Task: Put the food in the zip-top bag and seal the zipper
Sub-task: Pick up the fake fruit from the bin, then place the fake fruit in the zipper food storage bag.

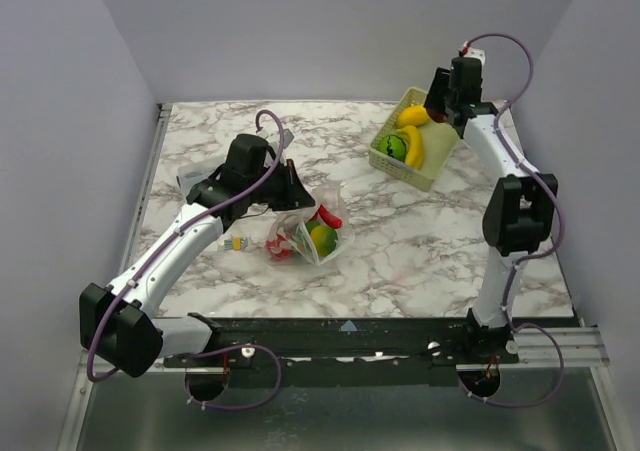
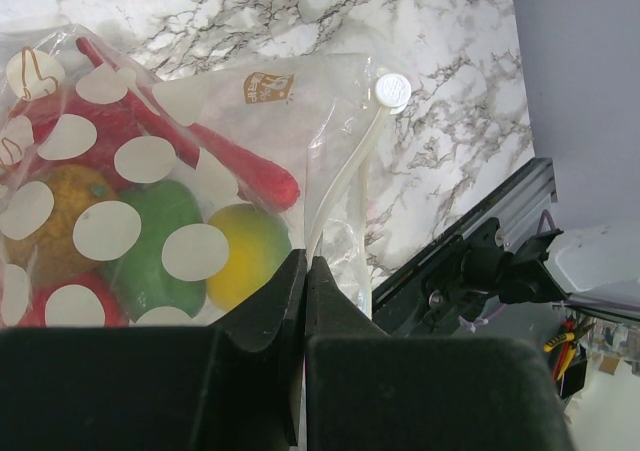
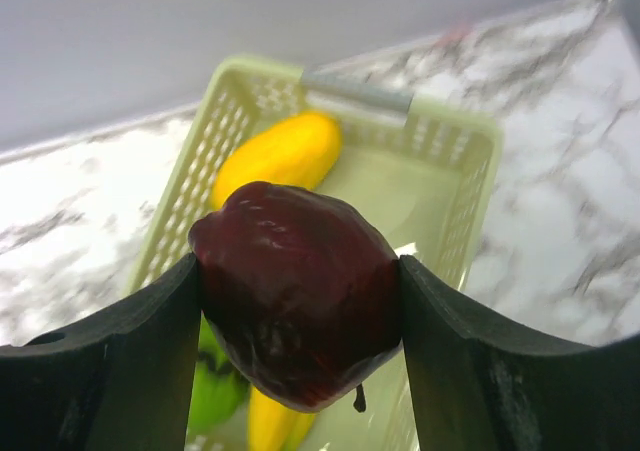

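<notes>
Two yellow foods [image 1: 412, 117], one green piece [image 1: 393, 147].

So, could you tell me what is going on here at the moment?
The left hand is pinched shut on the edge of the clear, crinkly plastic zip-top bag, which already holds several glossy red, green and yellow toy foods. The right hand grips a dark red plastic toy fruit above the pale-green lattice basket, where yellow and green pieces lie.

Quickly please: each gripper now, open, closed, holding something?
Left gripper: closed, pinching the zip-top bag at its edge.
Right gripper: closed on a dark red toy fruit.
</notes>
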Motion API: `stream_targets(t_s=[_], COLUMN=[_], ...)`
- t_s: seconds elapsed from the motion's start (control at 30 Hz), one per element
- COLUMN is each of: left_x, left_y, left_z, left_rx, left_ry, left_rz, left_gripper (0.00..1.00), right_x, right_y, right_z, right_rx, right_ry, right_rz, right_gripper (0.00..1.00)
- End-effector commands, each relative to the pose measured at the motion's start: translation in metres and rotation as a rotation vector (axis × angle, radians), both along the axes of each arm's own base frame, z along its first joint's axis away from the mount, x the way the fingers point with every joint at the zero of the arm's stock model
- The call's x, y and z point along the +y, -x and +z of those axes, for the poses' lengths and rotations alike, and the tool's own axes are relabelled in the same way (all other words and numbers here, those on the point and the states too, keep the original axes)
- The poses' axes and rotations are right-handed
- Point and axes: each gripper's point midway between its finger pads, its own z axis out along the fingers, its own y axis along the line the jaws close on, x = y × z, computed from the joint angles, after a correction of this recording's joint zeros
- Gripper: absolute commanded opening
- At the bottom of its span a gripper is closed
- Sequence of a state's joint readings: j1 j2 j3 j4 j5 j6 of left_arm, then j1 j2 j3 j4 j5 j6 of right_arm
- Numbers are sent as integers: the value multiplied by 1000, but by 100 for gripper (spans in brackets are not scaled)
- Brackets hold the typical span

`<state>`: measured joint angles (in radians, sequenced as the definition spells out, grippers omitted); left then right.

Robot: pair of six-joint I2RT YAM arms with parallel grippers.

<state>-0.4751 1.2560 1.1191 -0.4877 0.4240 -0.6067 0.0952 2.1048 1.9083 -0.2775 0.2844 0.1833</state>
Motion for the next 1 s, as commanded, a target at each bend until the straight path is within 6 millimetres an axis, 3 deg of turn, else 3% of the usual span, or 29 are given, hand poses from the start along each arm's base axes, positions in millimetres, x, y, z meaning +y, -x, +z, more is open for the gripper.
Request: stream_targets(t_s=[0.0, 0.03, 0.07, 0.23, 0.27, 0.43, 0.57, 0.73, 0.97], left_x=[-1, -1, -1, -1, -1, 2, 4, 5, 5], left_y=[1, 1, 1, 1, 1, 0, -1, 0, 1], left_z=[6, 6, 6, 7, 7, 8, 11, 14, 16], left_rx=[-22, -22, -20, -19, -19, -27, -40, -49, -53], left_ry=[16, 17, 19, 20, 20, 14, 13, 13, 20], left_rz=[-7, -7, -8, -9, -8, 1, 5, 9, 6], left_gripper=[0, 0, 0, 0, 0, 0, 0, 0, 0], right_x=[47, 59, 69, 121, 130, 167, 183, 204, 257], right_y=[62, 77, 98, 180, 196, 273, 311, 344, 370], right_z=[-8, 1, -6, 1, 13, 32, 41, 44, 34], right_rx=[32, 3, 14, -1, -26, -23, -20, 20, 96], right_ry=[-333, -399, -462, -775, -832, -1061, -1052, -1009, -1022], right_rz=[106, 158, 189, 406, 471, 693, 731, 761, 832], right_gripper=[4, 4, 2, 0, 0, 0, 0, 0, 0])
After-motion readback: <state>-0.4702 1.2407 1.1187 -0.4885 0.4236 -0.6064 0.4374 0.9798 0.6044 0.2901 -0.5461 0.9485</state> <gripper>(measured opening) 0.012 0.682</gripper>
